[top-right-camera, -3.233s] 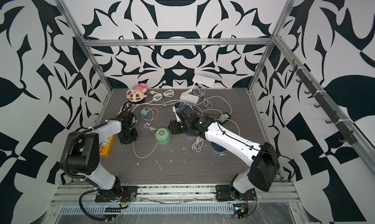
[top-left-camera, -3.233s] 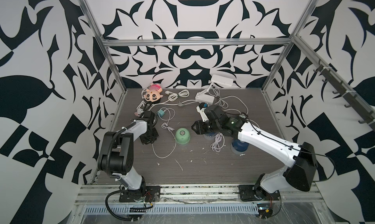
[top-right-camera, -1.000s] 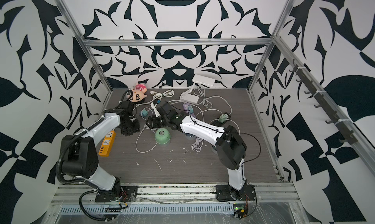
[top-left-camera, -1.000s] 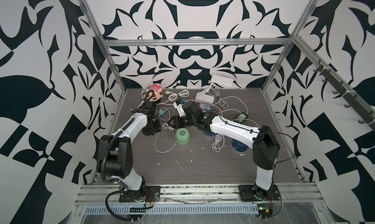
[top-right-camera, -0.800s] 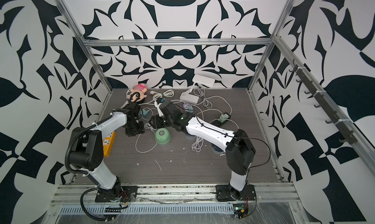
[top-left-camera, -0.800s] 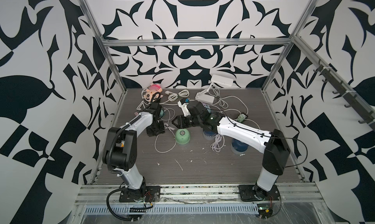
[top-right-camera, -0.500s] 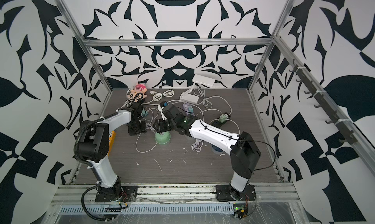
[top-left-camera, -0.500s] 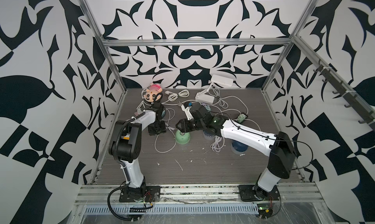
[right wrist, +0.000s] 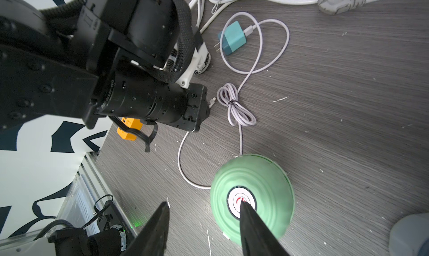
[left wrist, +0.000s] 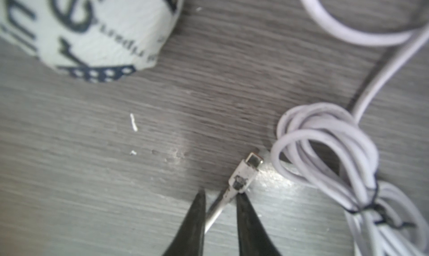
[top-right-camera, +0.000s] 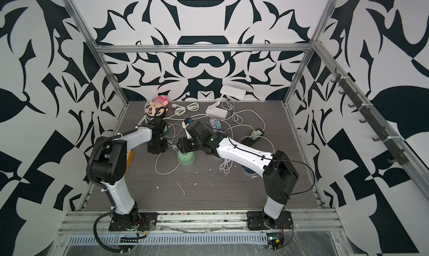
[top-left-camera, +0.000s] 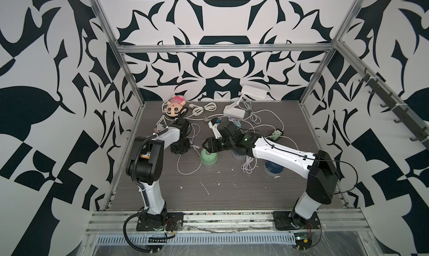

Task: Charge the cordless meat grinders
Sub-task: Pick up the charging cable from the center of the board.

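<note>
Both top views: mint green grinder [top-left-camera: 209, 159] is sitting on the table [top-left-camera: 232, 192] right under the right end effector [top-left-camera: 207, 149], which was beside it a second ago; right wrist: fingers are gaping, one tip over the silver button [right wrist: 233, 198]; left wrist: left end effector [left wrist: 219, 194] is straddling the white cable [left wrist: 217, 212], clamp unconfirmed.

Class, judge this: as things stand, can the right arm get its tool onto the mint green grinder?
Probably yes. The right tool hangs open directly over the mint green grinder, one finger above its silver button. Nothing lies between them, and the left arm is off to one side.
</note>
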Controlling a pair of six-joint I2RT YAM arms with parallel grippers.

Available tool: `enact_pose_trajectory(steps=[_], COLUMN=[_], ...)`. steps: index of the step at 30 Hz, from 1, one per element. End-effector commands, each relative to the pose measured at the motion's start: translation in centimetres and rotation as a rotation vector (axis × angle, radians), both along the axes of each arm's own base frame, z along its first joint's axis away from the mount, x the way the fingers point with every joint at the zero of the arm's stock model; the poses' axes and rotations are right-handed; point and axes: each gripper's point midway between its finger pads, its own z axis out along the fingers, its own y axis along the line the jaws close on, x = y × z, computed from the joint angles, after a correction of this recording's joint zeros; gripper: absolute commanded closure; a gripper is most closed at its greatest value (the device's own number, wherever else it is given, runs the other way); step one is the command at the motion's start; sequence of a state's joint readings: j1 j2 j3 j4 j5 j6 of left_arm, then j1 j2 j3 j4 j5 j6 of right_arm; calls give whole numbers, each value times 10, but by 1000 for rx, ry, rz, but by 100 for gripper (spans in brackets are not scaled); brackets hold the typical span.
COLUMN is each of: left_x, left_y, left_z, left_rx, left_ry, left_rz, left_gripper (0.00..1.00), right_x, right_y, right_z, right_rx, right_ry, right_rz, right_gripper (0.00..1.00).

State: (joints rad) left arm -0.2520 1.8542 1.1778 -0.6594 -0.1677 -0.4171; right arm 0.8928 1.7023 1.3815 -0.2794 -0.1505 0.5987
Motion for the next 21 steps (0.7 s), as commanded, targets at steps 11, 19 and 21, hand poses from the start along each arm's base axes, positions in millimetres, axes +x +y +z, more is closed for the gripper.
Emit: enact_pose_trajectory(steps=[11,19,21], left_x=[-14,-14,-16], left_y=[-15,-17,-15], left_z=[20,61,65], left_rx=[-108,-147,-142], left_ry=[-8,-94,-97], left_rz=[29,37,36], left_gripper=[100,100,100], right_x=[0,5,6], right_y=[3,12,16], right_z=[27,31,32], right_rx=[59,50,52], right_ry=[-48,-56,-56], right_rz=[-4,14,21], right_gripper=[48,49,49])
